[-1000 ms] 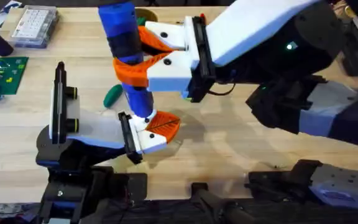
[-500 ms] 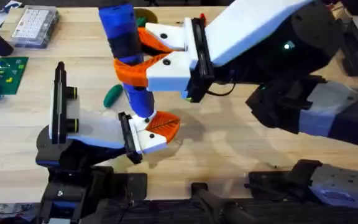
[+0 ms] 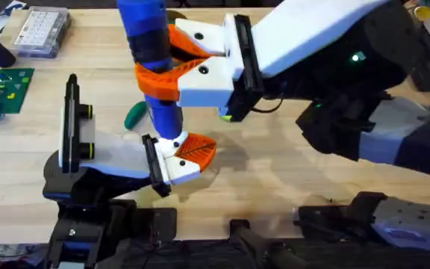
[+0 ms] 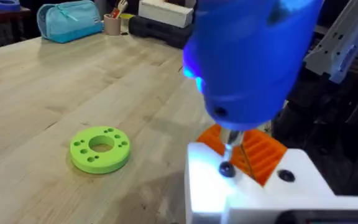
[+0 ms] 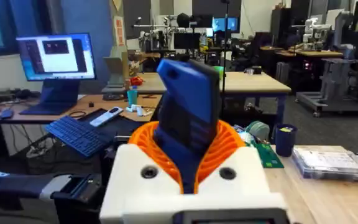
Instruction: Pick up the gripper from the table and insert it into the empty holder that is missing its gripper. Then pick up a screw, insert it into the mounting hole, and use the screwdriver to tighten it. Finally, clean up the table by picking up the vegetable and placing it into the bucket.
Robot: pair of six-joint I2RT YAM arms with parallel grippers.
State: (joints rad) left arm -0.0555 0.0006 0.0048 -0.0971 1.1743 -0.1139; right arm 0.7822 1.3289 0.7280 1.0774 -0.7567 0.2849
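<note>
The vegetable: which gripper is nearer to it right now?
Left. The right gripper, clamped on the screwdriver, hangs higher up; the left gripper sits lower, nearer the vegetable.

clear parts box (far left) | green circuit board | lime ring

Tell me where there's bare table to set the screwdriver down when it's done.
Bare table lies right of the holder, in front of the right gripper. More sits between the circuit board and the vegetable. It is crowded where the screwdriver meets the holder.
</note>
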